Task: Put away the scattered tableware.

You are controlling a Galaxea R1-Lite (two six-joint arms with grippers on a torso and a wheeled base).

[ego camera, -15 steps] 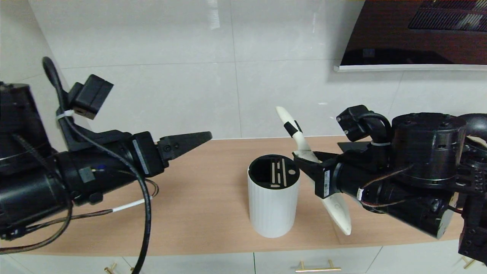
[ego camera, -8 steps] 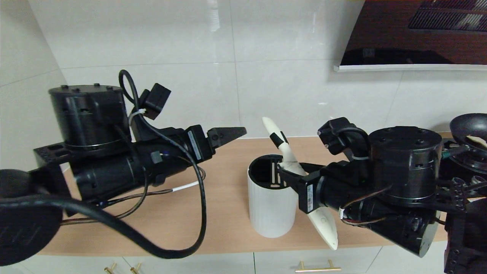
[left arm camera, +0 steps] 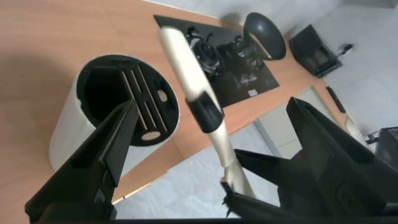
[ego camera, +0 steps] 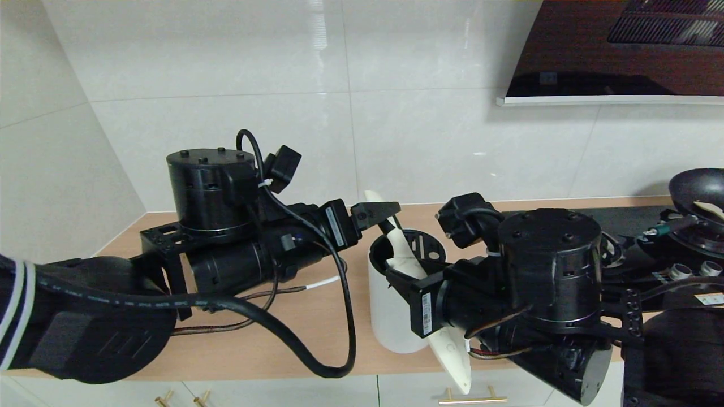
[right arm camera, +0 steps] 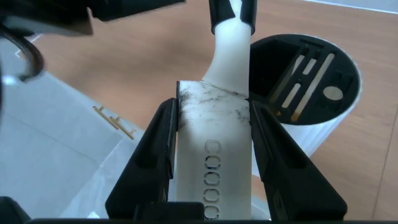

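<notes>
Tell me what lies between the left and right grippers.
The cream knife in its sheath: its black-banded handle runs from the half-closed right gripper between the fingers of the open left gripper, in the left wrist view.

Left hand (ego camera: 380, 210) wide open; right hand (right arm camera: 212, 109) half closed; both arms forward, roughly level

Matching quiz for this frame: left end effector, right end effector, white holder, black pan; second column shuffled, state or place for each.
1. left end effector
2. right end effector
3. white holder
4. black pan

A. upright on the wooden counter
B. half closed on the white utensil
C. on the stove
D. open, astride the utensil's handle

Pairs: 1-D, 2-B, 3-A, 4-C
</notes>
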